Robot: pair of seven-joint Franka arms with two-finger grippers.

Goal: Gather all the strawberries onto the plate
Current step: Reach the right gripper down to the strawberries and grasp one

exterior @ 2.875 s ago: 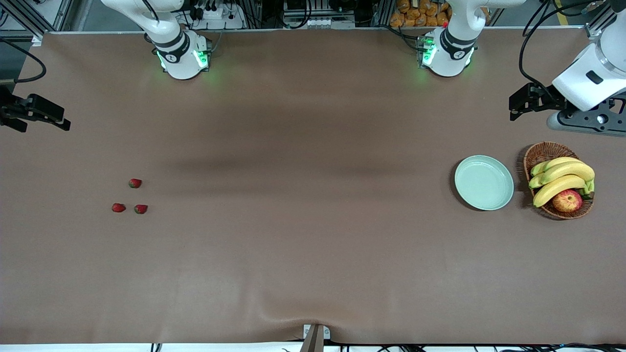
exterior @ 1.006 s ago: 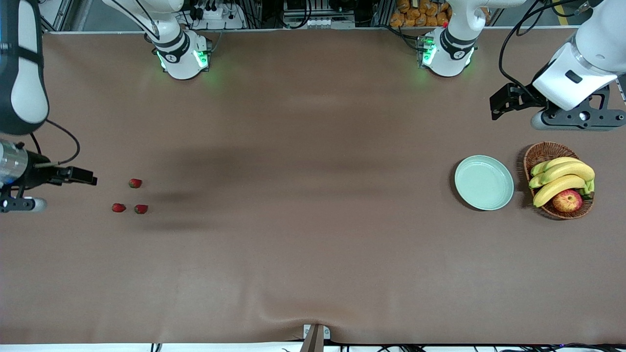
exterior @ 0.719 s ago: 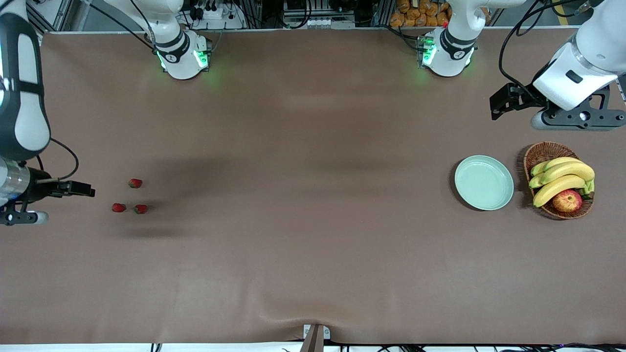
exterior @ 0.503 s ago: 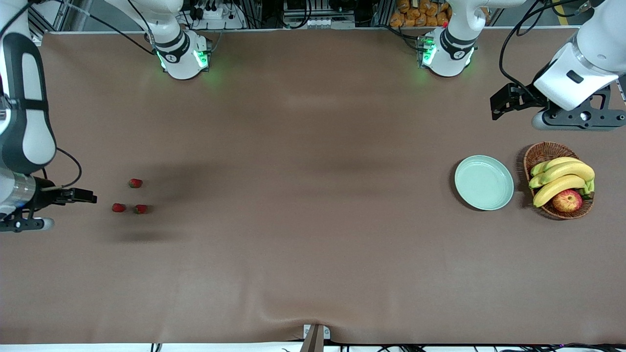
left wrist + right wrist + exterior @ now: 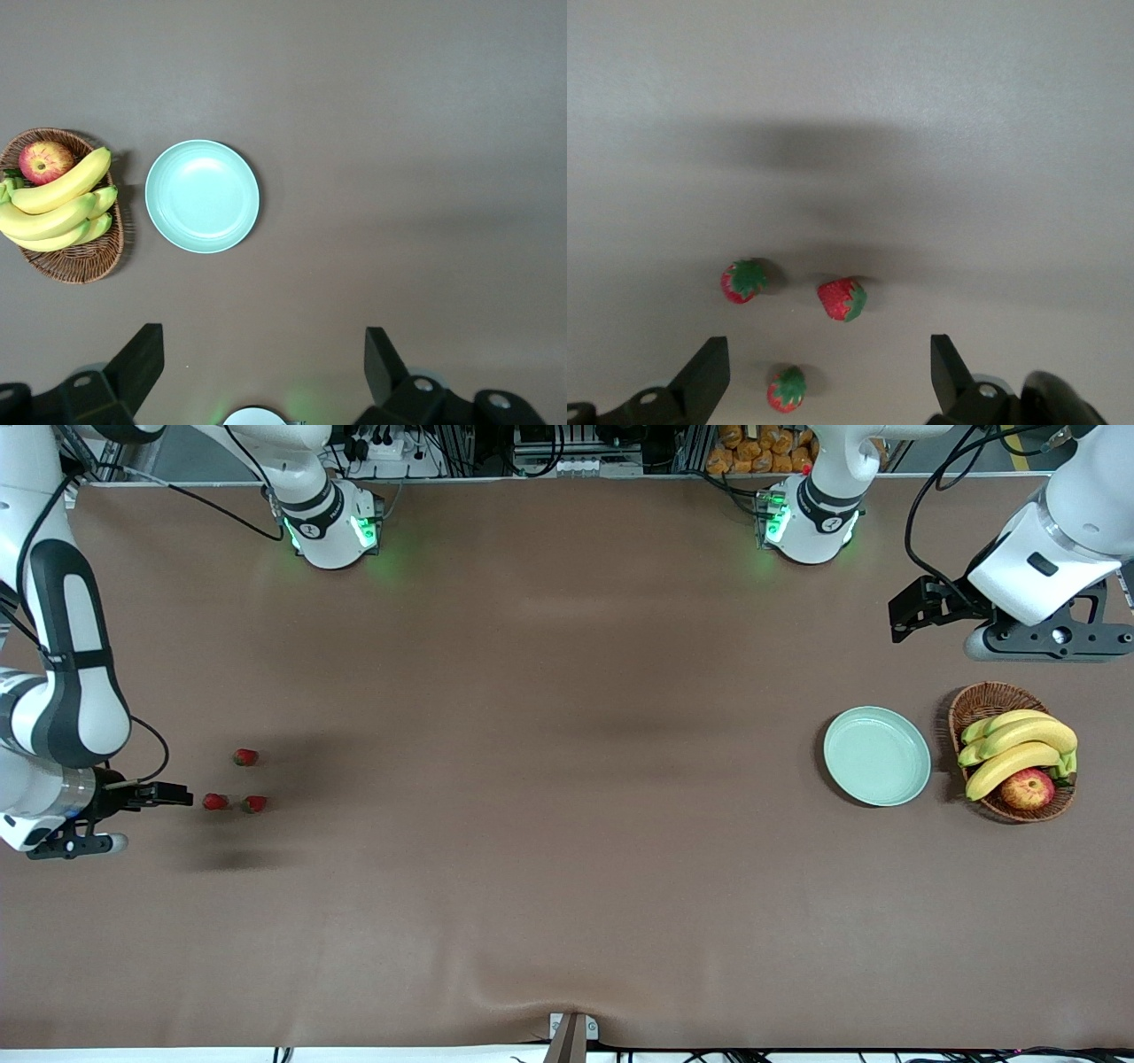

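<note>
Three strawberries lie on the brown table toward the right arm's end: one [image 5: 245, 757] farthest from the front camera, and two nearer ones [image 5: 214, 802] [image 5: 255, 804] side by side. My right gripper [image 5: 177, 795] is open, low, just beside the nearer pair. In the right wrist view one strawberry [image 5: 786, 390] sits between the open fingers [image 5: 704, 372] with gaps on both sides; the other two [image 5: 744, 281] [image 5: 842, 298] lie past it. The mint-green plate [image 5: 877, 755] [image 5: 202, 196] is empty, toward the left arm's end. My left gripper [image 5: 897, 622] [image 5: 260, 363] waits open and high, holding nothing.
A wicker basket [image 5: 974, 700] [image 5: 80, 261] stands beside the plate at the left arm's end. It holds bananas [image 5: 1019, 744] and a red-yellow apple [image 5: 1028, 788]. Both arm bases stand along the table edge farthest from the front camera.
My right arm has swung in over the table and come down beside the strawberries, still open. The left arm has hardly moved. The berries have not shifted.
</note>
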